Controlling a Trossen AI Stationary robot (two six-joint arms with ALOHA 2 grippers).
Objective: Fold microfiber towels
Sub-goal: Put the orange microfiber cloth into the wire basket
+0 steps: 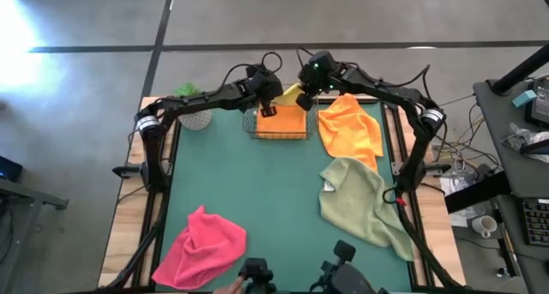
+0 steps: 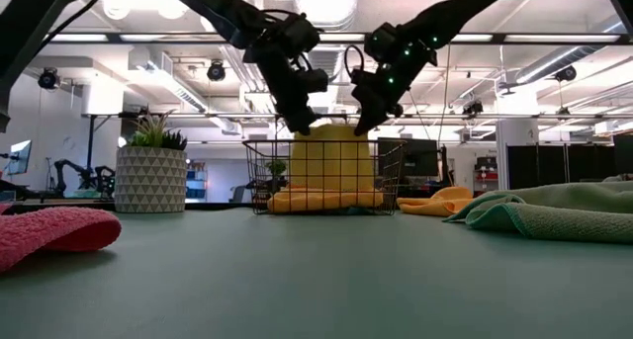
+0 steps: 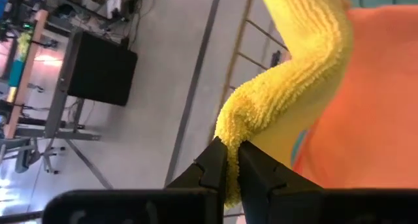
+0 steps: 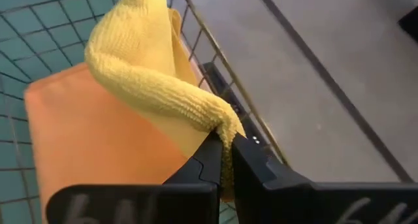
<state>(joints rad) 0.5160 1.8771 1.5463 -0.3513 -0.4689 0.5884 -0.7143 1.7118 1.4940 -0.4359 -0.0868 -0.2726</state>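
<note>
A yellow microfiber towel [image 2: 331, 153] hangs between my two grippers over the wire mesh basket [image 2: 259, 176] at the table's far middle. Its lower part reaches down inside the basket, onto or just above an orange towel [image 1: 287, 121] lying flat there. My left gripper [image 3: 232, 149] is shut on the yellow towel's left upper end, and my right gripper [image 4: 227, 145] on its right upper end. Loose on the green mat lie another orange towel [image 1: 350, 127], a sage green towel [image 1: 360, 200] and a pink towel [image 1: 202, 247]. My left gripper pinches a bunched upper corner [image 3: 230, 127] of the yellow towel between its two fingers, slanting down from the table's left. The cloth hangs below, sagging toward the other grip. My right gripper pinches the opposite bunched corner [image 4: 222, 123] between its two fingers, slanting down from the right. The towel runs slack from it into the basket.
A potted plant [image 1: 196, 105] in a patterned white pot stands left of the basket. The loose orange towel lies just right of the basket, the sage one at the right edge, the pink one near left. Bare mat spreads across the table's middle [image 1: 257, 183].
</note>
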